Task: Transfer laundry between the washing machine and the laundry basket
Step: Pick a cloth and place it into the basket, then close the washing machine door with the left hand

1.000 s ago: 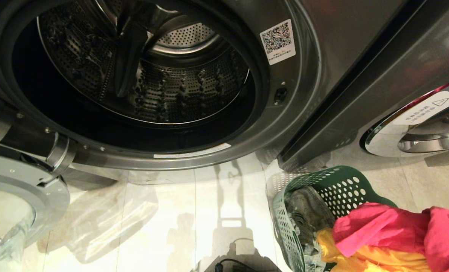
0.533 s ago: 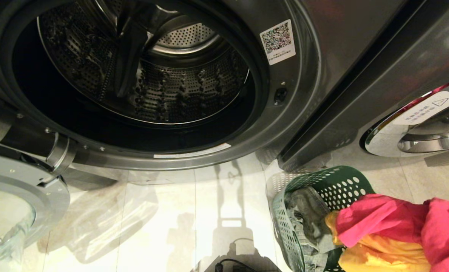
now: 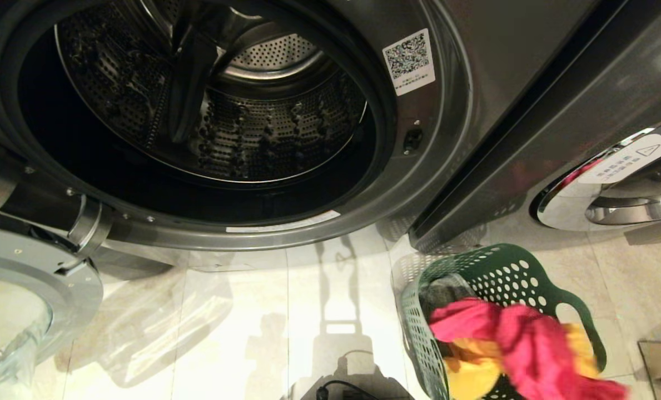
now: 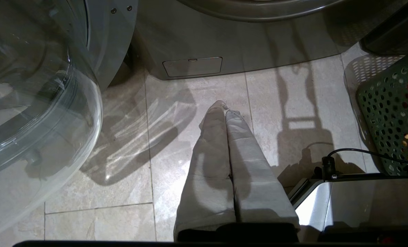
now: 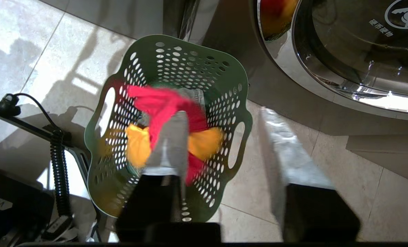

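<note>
**Red and yellow laundry in the green basket**

The washer stands with its door swung open to the robot's left. Its perforated drum shows no cloth in the part that is visible. A QR sticker sits on the front panel beside the opening.

The basket stands on the tiled floor in front of the gap between the washer and the next machine on the right. The laundry lies in it: a red piece draped over yellow cloth, with a darker grey piece underneath towards the washer side.

The right gripper hangs above the basket, seen only in the right wrist view. Its fingers stand well apart and hold nothing; one is over the red cloth, the other is out past the basket's rim, over the floor.

The left gripper hangs over bare floor in front of the washer, near the open door, its fingers pressed together with nothing between them.
</note>
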### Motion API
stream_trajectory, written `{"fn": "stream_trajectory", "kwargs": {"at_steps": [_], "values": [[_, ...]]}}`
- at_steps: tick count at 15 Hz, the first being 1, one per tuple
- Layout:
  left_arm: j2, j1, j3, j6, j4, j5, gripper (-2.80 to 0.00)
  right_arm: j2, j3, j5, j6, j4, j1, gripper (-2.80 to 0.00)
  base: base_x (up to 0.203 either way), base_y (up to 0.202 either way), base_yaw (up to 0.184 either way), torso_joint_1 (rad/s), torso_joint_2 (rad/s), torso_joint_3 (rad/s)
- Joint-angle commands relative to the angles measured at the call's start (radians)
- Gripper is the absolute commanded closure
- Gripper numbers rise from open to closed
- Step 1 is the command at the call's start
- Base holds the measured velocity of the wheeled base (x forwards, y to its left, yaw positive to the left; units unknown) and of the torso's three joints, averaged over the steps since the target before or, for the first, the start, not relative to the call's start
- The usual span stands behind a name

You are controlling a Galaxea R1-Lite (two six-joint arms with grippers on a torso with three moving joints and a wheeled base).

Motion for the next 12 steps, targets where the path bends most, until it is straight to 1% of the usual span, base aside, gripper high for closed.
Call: {"fn": "stream_trajectory", "kwargs": {"at_steps": [1, 12], "values": [[0.000, 0.000, 0.000, -0.001, 0.001, 0.001, 0.00, 0.000, 0.001, 0.002, 0.000, 0.003, 0.000, -2.80, 0.000, 0.000, 0.000, 0.000, 0.00, 0.000], [0.000, 0.000, 0.000, 0.009, 0.001, -0.004, 0.00, 0.000, -0.028, 0.001, 0.000, 0.003, 0.000, -2.80, 0.000, 0.000, 0.000, 0.000, 0.00, 0.000]]}}
